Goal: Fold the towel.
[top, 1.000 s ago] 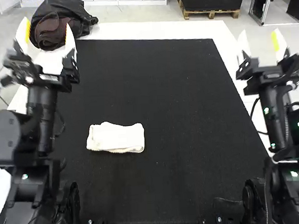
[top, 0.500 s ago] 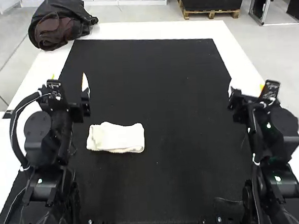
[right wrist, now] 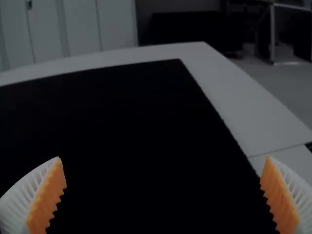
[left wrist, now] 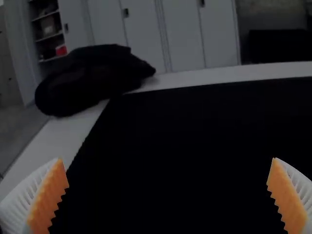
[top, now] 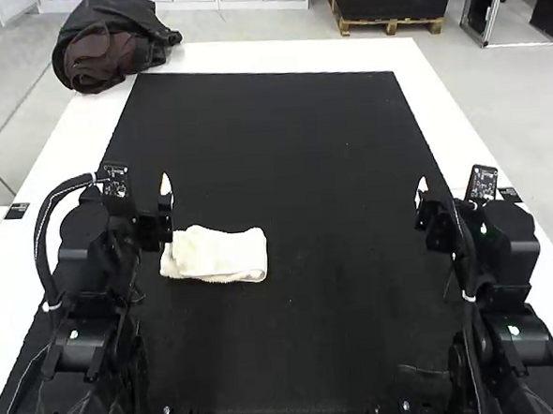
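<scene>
At the far left corner of your desk [top: 286, 52] sits a dark bundle [top: 107, 44]. Your left hand [top: 140, 183] is released, its 2 fingers wide apart with nothing between them. Just to its right in the high view, your towel [top: 219, 257] lies folded into a small, roughly rectangular bundle on the black mat [top: 282, 150], left of the middle. Well apart from it, by the mat's right edge, your right hand [top: 452, 189] is released too, its 2 fingers spread and empty.
</scene>
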Robot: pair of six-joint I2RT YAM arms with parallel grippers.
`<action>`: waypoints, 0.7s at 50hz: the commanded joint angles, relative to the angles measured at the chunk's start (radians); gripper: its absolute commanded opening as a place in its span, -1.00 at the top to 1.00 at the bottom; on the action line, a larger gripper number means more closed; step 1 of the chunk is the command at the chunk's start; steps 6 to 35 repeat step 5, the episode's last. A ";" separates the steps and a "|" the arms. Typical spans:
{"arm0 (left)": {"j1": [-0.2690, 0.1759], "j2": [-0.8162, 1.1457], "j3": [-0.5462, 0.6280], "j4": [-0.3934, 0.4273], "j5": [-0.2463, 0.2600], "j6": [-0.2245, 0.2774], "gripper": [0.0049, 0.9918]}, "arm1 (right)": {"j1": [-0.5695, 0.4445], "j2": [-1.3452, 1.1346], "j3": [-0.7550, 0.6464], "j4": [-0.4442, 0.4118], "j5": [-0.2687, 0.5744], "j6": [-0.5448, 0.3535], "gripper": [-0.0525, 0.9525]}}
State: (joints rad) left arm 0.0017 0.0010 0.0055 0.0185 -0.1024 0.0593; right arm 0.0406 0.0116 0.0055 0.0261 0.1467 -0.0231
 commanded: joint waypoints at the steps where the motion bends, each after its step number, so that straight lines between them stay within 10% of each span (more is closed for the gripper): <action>1: 0.006 -0.006 -0.004 0.005 -0.005 0.007 -0.94 | -0.013 -0.007 -0.006 0.005 0.001 -0.009 -0.94; 35: 0.006 -0.006 -0.004 0.005 -0.005 0.007 -0.94 | -0.013 -0.007 -0.006 0.006 0.002 -0.009 -0.94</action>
